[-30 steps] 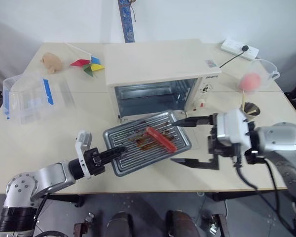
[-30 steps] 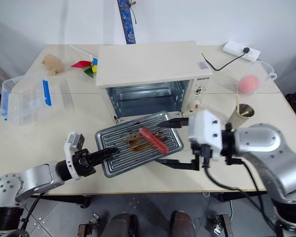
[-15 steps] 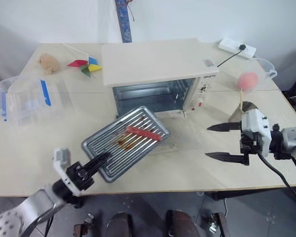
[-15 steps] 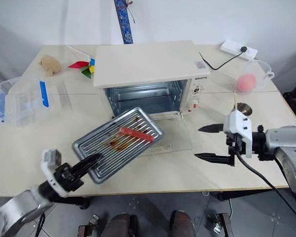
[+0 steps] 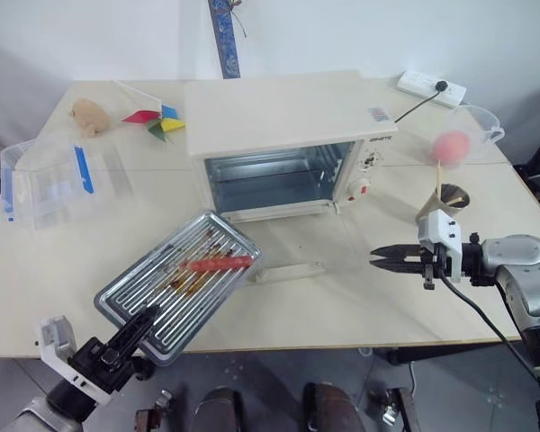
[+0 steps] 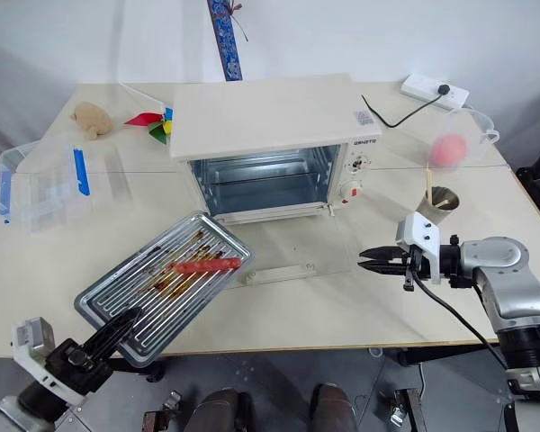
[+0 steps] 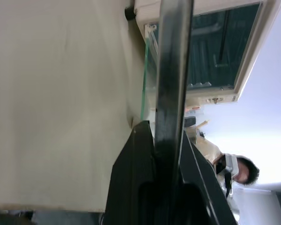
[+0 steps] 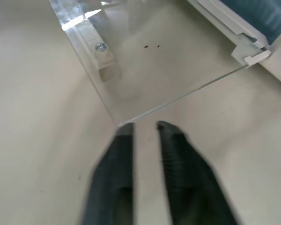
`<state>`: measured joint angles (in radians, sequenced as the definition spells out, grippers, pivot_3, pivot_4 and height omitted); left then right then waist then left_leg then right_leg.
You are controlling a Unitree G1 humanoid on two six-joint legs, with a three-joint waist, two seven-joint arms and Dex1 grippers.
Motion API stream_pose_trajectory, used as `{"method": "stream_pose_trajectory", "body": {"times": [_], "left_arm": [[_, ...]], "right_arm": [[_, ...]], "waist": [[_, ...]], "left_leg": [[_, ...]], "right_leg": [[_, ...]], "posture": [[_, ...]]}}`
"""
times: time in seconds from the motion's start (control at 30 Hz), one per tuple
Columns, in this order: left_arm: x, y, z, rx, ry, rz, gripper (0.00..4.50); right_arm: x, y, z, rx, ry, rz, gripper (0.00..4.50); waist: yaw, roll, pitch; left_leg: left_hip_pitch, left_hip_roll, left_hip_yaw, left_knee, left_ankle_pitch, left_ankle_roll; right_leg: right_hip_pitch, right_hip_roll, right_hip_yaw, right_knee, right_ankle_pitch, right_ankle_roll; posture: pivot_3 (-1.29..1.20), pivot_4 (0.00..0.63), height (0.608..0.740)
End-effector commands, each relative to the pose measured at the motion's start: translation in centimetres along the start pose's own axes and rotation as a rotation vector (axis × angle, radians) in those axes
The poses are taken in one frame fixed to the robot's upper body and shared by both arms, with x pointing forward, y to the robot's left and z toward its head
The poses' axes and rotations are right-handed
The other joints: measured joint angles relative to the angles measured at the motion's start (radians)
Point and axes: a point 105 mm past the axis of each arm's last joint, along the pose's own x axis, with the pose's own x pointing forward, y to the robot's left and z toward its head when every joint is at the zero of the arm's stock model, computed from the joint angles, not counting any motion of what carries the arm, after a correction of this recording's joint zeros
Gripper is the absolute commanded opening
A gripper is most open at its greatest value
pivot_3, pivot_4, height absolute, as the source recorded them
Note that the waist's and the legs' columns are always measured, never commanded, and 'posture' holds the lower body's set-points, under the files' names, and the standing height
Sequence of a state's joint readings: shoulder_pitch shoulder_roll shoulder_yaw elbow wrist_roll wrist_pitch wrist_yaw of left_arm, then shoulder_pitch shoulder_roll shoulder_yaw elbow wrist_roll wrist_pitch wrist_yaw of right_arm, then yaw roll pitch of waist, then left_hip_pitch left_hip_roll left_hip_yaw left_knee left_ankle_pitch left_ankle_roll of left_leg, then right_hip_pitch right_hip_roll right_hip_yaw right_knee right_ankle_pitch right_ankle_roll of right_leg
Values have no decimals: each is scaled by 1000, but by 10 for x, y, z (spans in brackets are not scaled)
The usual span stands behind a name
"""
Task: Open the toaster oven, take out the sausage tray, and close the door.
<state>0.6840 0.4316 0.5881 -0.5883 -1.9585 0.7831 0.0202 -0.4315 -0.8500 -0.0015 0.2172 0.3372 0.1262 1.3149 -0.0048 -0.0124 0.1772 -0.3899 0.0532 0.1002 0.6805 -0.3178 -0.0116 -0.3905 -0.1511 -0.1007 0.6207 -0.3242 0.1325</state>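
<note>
Left hand (image 5: 142, 321) on sausage tray (image 5: 175, 283)

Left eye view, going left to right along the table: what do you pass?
Clear box → sausage tray held over the table → toaster oven, door down → right gripper → cup holding something pink.

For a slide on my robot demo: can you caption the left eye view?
Left hand holds the sausage tray clear of the open toaster oven; right hand is shut.
</note>
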Motion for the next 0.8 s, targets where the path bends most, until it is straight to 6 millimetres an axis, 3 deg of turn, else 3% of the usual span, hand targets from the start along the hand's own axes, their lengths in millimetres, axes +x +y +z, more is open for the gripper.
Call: {"method": "stream_pose_trajectory", "body": {"times": [0.03, 0.33, 0.57, 0.8], "left_arm": [[-6, -14, 5, 29, -67, -39, 0], [-23, -25, 1, 5, -209, -9, 0], [-31, -10, 21, -15, -333, 29, 0], [-19, 4, 39, -50, -386, 17, 0]], "right_arm": [[-3, -5, 4, -32, -3, -9, 8], [-11, -8, -5, 9, 26, -31, 8], [-3, -12, -27, 1, 90, -38, 8], [10, -7, -42, -44, 137, 18, 8]], "waist": [[1, 0, 0], [2, 0, 0], [2, 1, 0], [1, 0, 0]], "left_leg": [[0, 0, 0, 0, 0, 0], [0, 0, 0, 2, -2, 1], [0, -1, 1, 2, -3, 2], [1, 0, 5, 2, -2, 2]], "right_leg": [[0, 0, 0, 0, 0, 0], [1, 0, 0, -2, -1, -2], [2, 0, -1, -2, -1, -3], [4, 0, -1, -2, -1, -2]], "posture": [[0, 150, 740], [0, 150, 740], [0, 150, 740], [0, 150, 740]]}}
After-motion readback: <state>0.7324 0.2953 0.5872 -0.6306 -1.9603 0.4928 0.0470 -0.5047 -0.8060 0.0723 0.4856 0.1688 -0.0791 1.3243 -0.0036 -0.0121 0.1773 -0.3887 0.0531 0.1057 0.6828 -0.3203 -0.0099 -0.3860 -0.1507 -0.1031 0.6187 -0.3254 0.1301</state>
